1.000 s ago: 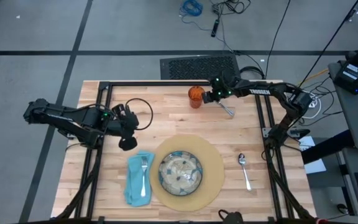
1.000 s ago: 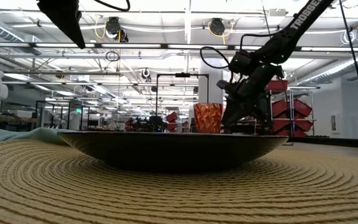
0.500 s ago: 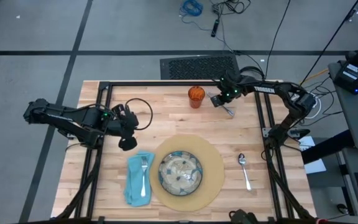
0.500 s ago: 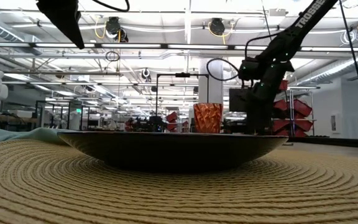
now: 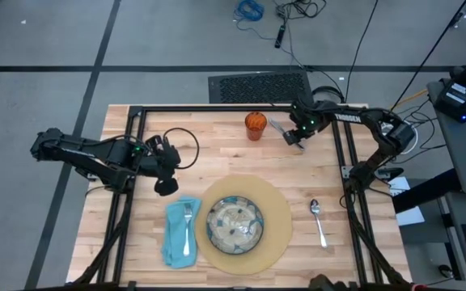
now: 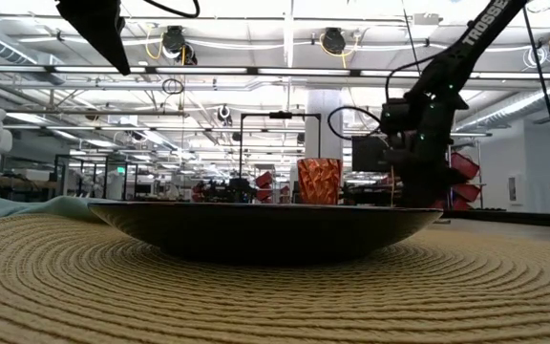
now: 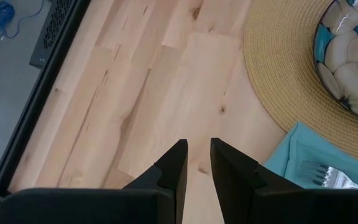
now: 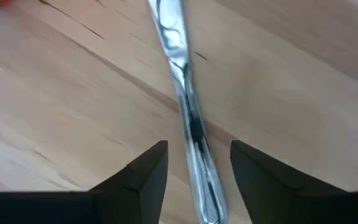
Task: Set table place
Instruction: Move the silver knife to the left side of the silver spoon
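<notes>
Right now your knife (image 8: 185, 106) lies flat on the wooden surface (image 5: 217, 153), near its far right corner, and in the right wrist view it runs lengthwise through the gap between the right gripper's (image 8: 194, 167) two fingers (image 8: 143, 171). Those fingers are spread, one on each side of the handle, and you can see bare wood between each of them and the metal, so nothing is pinched. From above, the right gripper (image 5: 296, 133) sits over the knife (image 5: 285, 133), with the orange cup (image 5: 255, 124) standing upright just beside it, apart from the fingers.

Well away from those fingers, toward the near edge, you have the round woven mat (image 5: 277, 212) with the patterned plate (image 5: 235, 224) sitting in its middle. The spoon (image 5: 319, 220) lies on bare wood just off the mat on the right arm's side. On the other side, the teal napkin (image 5: 178, 234) touches the mat's edge and carries the fork (image 5: 187, 224).

Your left gripper (image 7: 197, 167) hangs above bare wood, with the napkin (image 7: 297, 155), the fork's tines (image 7: 322, 175) and the mat's rim (image 7: 278, 81) near its fingertips. Its fingers are close together with a narrow slit between them, and they hold nothing.
</notes>
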`<state>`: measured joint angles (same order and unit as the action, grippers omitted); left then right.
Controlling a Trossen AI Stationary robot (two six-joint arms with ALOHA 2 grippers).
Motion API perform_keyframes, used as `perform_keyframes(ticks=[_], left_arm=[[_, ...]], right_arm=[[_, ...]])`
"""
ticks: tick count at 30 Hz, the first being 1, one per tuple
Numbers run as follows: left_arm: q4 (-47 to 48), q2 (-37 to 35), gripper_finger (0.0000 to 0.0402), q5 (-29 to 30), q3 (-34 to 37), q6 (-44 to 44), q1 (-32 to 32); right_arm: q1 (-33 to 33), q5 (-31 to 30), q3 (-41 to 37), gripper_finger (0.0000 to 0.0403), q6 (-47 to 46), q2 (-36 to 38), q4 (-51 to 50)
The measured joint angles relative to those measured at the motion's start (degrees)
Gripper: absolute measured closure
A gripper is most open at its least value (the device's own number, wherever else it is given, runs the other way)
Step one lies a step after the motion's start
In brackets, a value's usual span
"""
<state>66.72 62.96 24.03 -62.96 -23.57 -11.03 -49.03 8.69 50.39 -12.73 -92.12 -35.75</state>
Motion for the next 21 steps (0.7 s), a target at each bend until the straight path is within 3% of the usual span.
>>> perform_keyframes(ticks=[12, 21], left_arm=[[-0.7, 0.0, 0.0346, 0.4, 0.0, 0.0, 0.0], [-1.9, 0.0, 0.0346, -0.2, 0.0, -0.1, 0.0]], right_arm=[[0.2, -0.1, -6.1, 0.0243, -1.2, -0.5, 5.2], [2.4, -4.0, -6.4, 0.0262, -2.8, -1.3, 5.4]])
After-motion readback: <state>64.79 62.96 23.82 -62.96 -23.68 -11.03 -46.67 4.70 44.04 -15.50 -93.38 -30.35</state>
